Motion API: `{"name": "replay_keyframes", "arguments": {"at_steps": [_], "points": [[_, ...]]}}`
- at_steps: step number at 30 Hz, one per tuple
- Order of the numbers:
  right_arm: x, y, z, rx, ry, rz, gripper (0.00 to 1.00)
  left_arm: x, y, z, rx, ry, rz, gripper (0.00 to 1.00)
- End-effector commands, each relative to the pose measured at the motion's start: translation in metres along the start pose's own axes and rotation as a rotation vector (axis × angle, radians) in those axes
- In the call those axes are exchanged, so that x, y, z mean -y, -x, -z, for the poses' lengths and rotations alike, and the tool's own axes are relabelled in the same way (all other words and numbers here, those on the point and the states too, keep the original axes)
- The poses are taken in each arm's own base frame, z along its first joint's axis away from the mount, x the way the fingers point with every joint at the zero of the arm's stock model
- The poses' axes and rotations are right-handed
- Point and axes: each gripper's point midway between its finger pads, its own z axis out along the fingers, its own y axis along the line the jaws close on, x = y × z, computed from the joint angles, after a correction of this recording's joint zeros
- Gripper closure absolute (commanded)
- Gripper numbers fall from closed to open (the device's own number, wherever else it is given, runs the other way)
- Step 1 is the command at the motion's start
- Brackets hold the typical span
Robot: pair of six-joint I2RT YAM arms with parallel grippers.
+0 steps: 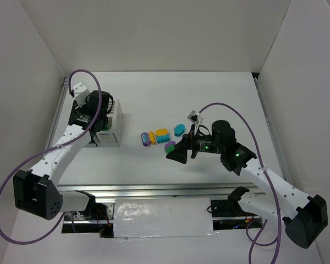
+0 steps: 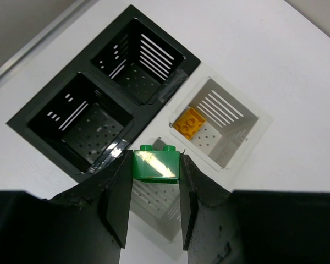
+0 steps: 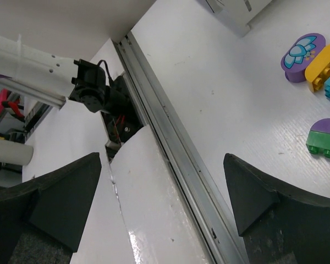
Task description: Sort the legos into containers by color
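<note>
The left gripper (image 2: 155, 175) is clenched on a small green plastic brick (image 2: 154, 164), held above the white slatted box (image 2: 264, 118). One of that box's two compartments holds a yellow-orange brick (image 2: 188, 122), and a black slatted box (image 2: 133, 110) touches its side. Loose purple, yellow, teal and green bricks (image 1: 162, 137) lie right of the white box, with the right gripper (image 3: 165, 192) beyond them, its fingers spread and empty.

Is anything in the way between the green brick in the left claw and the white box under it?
Nothing visible does. The left gripper holds the green brick right over an open white compartment; the yellow brick sits in the neighbouring one, off to the side.
</note>
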Motion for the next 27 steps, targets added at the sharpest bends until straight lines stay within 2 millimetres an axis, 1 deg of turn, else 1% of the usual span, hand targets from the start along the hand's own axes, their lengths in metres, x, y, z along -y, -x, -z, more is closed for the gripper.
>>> {"name": "replay_keyframes", "arguments": {"at_steps": [1, 2, 5, 6, 7, 8, 10, 11, 13, 15, 20, 21, 22, 23, 24, 25, 26, 27], "points": [[0.005, 0.0, 0.002, 0.009, -0.02, 0.023, 0.0, 0.018, 0.003, -0.003, 0.008, -0.066, 0.037, 1.0], [0.004, 0.0, 0.001, 0.012, -0.017, 0.023, 0.0, 0.015, -0.003, -0.005, 0.0, -0.061, 0.028, 1.0], [0.006, 0.0, 0.0, 0.012, -0.015, 0.017, 0.0, 0.011, -0.012, -0.008, -0.018, -0.044, 0.012, 0.91], [0.007, 0.0, -0.001, 0.009, -0.018, 0.014, 0.0, 0.01, -0.015, -0.009, -0.026, -0.044, 0.005, 0.82], [0.007, -0.001, -0.001, 0.008, -0.019, 0.013, 0.0, 0.009, -0.017, -0.009, -0.029, -0.037, 0.009, 0.77], [0.008, -0.001, -0.002, 0.007, -0.019, 0.012, 0.0, 0.009, -0.016, -0.008, -0.025, -0.044, 0.011, 0.65], [0.009, -0.001, -0.002, 0.005, -0.024, 0.009, 0.0, 0.009, -0.017, -0.006, -0.028, -0.058, 0.014, 0.48], [0.009, -0.001, -0.002, 0.007, -0.024, 0.01, 0.0, 0.01, -0.014, -0.004, -0.025, -0.071, 0.021, 0.37], [0.01, -0.001, -0.002, 0.01, -0.033, 0.009, 0.0, 0.01, -0.012, 0.0, -0.026, -0.083, 0.029, 0.29], [0.011, -0.001, -0.002, 0.009, -0.04, 0.007, 0.0, 0.012, -0.01, 0.004, -0.031, -0.098, 0.032, 0.26], [0.017, -0.001, -0.001, 0.011, -0.072, -0.006, 0.0, 0.019, 0.004, 0.019, -0.028, -0.173, 0.039, 0.2], [0.017, -0.001, -0.001, 0.013, -0.078, -0.009, 0.0, 0.023, 0.007, 0.023, -0.032, -0.2, 0.031, 0.2], [0.017, 0.003, 0.0, 0.023, -0.086, -0.009, 0.0, 0.033, 0.005, 0.032, -0.055, -0.262, 0.018, 0.07], [0.024, 0.004, 0.002, 0.034, -0.14, -0.038, 0.0, 0.043, 0.008, 0.04, -0.053, -0.308, -0.012, 0.01], [0.029, 0.01, 0.007, 0.062, -0.187, -0.051, 0.0, 0.052, 0.007, 0.048, -0.061, -0.352, -0.036, 0.0], [0.03, 0.019, 0.012, 0.095, -0.233, -0.061, 0.0, 0.071, -0.005, 0.064, -0.087, -0.423, -0.089, 0.0], [0.049, 0.023, 0.021, 0.138, -0.363, -0.112, 0.0, 0.082, -0.008, 0.075, -0.087, -0.469, -0.147, 0.0], [0.046, 0.039, 0.034, 0.208, -0.408, -0.115, 0.0, 0.096, -0.024, 0.089, -0.112, -0.521, -0.206, 0.0]]}}
